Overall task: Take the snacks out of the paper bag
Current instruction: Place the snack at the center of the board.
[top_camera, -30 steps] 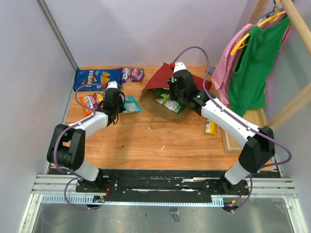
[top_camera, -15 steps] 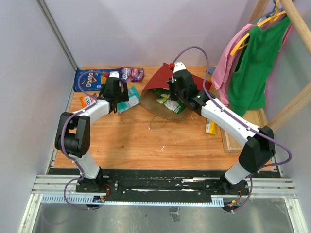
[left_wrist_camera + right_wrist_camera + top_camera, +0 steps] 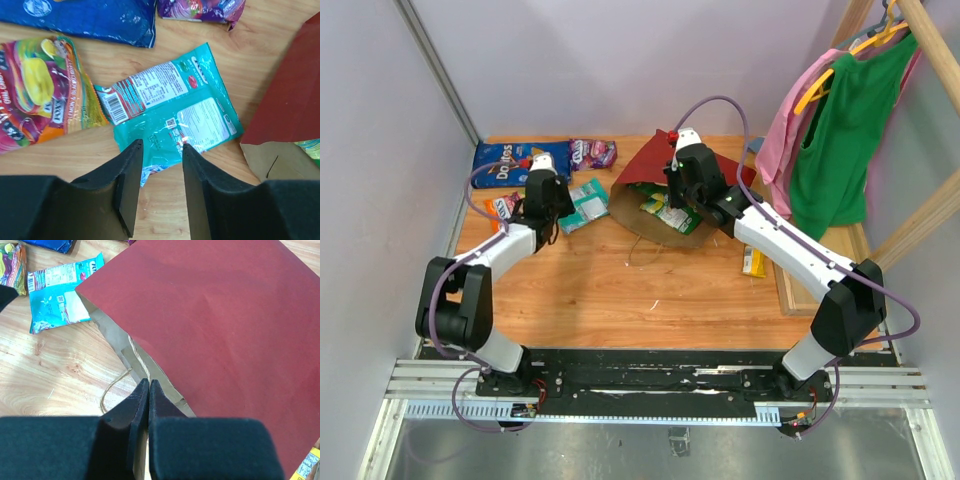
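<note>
The red paper bag lies on its side, its brown mouth facing the near side, with green packets inside. My right gripper is shut on the bag's upper rim by the twine handle, as the right wrist view shows, and holds the mouth open. My left gripper is open and empty, just above the near end of a teal packet lying flat on the table left of the bag. The blue Doritos bag, a purple Fox's bag and an orange-pink Fox's bag lie at the back left.
A yellow bar lies right of the bag under my right arm. Green and pink clothes hang on a wooden rack at the right. Grey walls close the table at the back and left.
My left gripper rose a little and moved slightly toward the back. The teal packet shifted a little to the left and lies flat. My right arm has not moved.
</note>
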You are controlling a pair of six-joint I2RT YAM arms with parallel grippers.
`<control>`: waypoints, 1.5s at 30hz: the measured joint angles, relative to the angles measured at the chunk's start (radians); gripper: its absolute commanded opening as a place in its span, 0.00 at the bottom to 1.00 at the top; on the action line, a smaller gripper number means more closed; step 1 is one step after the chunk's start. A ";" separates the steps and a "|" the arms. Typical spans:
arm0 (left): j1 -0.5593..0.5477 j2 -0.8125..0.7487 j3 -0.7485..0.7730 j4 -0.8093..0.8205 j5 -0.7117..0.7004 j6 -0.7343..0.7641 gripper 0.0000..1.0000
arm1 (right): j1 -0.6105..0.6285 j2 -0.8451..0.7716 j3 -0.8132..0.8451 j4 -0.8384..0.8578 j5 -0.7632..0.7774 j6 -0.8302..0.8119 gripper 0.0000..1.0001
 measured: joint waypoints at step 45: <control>0.142 0.184 0.120 -0.023 0.206 -0.068 0.28 | 0.000 0.000 -0.018 -0.009 0.052 -0.021 0.01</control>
